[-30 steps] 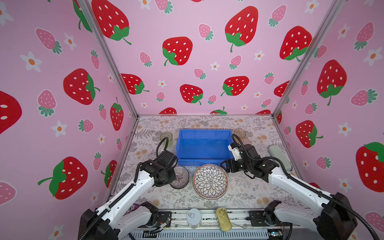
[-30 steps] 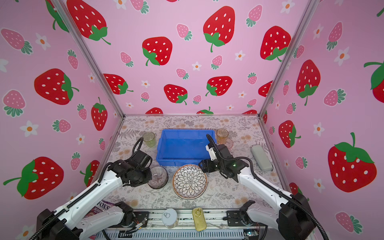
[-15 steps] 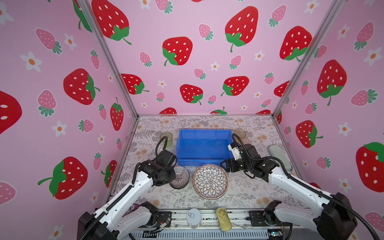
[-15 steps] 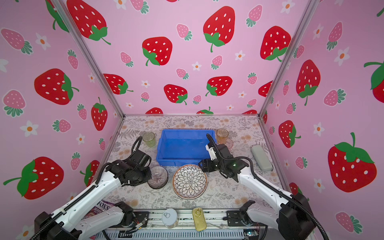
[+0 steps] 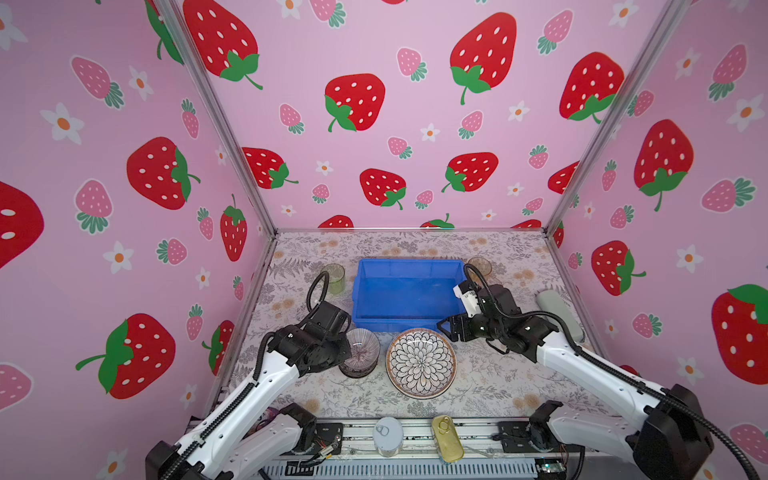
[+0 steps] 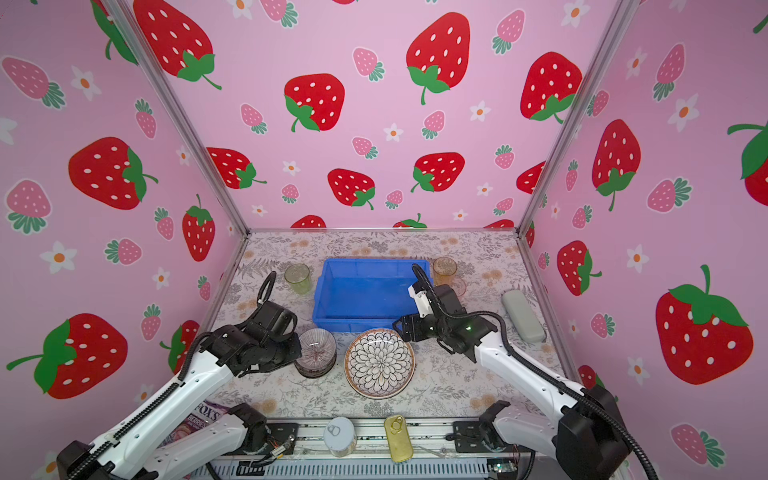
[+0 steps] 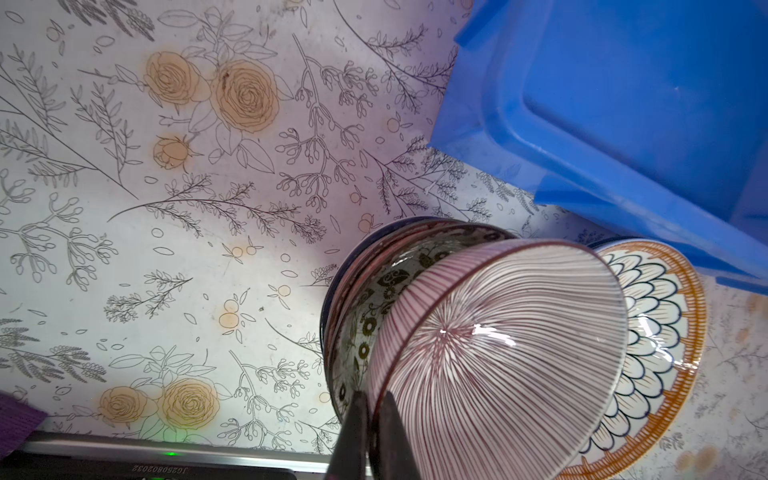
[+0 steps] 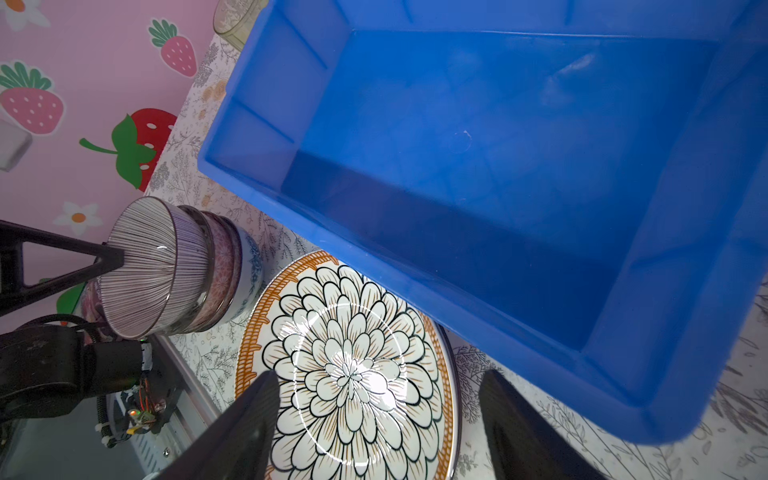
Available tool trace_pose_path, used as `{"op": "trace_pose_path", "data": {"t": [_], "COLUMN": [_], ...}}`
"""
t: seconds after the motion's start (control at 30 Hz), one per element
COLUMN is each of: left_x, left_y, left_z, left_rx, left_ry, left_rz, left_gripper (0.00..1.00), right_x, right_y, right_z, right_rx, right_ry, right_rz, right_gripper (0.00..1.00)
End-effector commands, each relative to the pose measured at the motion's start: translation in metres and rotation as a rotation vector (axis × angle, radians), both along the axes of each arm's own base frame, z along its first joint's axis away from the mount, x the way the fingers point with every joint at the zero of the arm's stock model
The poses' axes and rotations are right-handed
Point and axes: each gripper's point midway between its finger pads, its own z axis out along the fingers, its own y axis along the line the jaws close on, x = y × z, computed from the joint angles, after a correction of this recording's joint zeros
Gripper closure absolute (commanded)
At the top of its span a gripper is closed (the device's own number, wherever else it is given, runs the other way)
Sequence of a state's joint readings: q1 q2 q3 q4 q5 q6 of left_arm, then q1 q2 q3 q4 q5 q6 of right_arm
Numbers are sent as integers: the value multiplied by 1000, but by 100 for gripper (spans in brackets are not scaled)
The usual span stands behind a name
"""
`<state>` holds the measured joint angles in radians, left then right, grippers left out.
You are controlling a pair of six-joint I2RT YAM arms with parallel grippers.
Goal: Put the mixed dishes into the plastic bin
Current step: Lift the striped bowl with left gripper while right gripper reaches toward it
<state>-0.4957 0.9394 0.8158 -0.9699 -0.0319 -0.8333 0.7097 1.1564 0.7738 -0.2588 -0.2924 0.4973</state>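
Note:
The blue plastic bin (image 5: 405, 262) stands empty at mid-table. In front of it sits a stack of small bowls, with the purple-striped bowl (image 5: 362, 345) on top, nested in a black-floral bowl (image 7: 365, 299). My left gripper (image 7: 372, 398) is shut on the striped bowl's rim, and the bowl stands tilted. The petal-patterned plate (image 5: 420, 362) lies flat to the right of the stack. My right gripper (image 8: 380, 376) hangs open well above the plate's right side, holding nothing. A green tumbler (image 5: 334, 279) stands left of the bin. An amber tumbler (image 5: 480, 265) and a pink tumbler (image 6: 459, 286) stand to its right.
A grey case (image 5: 559, 311) lies by the right wall. A silver round tin (image 5: 387, 435) and a gold oval tin (image 5: 447, 438) rest on the front rail. A purple candy bag (image 6: 201, 417) lies under the left arm. Pink walls close in three sides.
The left gripper has stayed closed on the striped bowl's rim, and its arm has shifted slightly. The right arm has risen slightly.

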Motion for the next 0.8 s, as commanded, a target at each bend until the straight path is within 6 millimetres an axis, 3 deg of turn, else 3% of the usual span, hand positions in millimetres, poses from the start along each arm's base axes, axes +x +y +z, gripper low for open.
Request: {"op": "trace_pose_path", "data": {"t": [0.0, 0.77], "left_x": [6, 27], "left_y": [-7, -27], "left_z": [10, 48], "left_rx": [-43, -131], "left_ry": [-40, -123], "left_rz": [9, 14], "left_gripper": [100, 100], "right_x": [3, -12], "right_y": [13, 88], "right_z": [18, 42], "right_rx": [50, -23], "right_ry": [-24, -78], "right_rz": [36, 224], "right_gripper": [22, 19]}}
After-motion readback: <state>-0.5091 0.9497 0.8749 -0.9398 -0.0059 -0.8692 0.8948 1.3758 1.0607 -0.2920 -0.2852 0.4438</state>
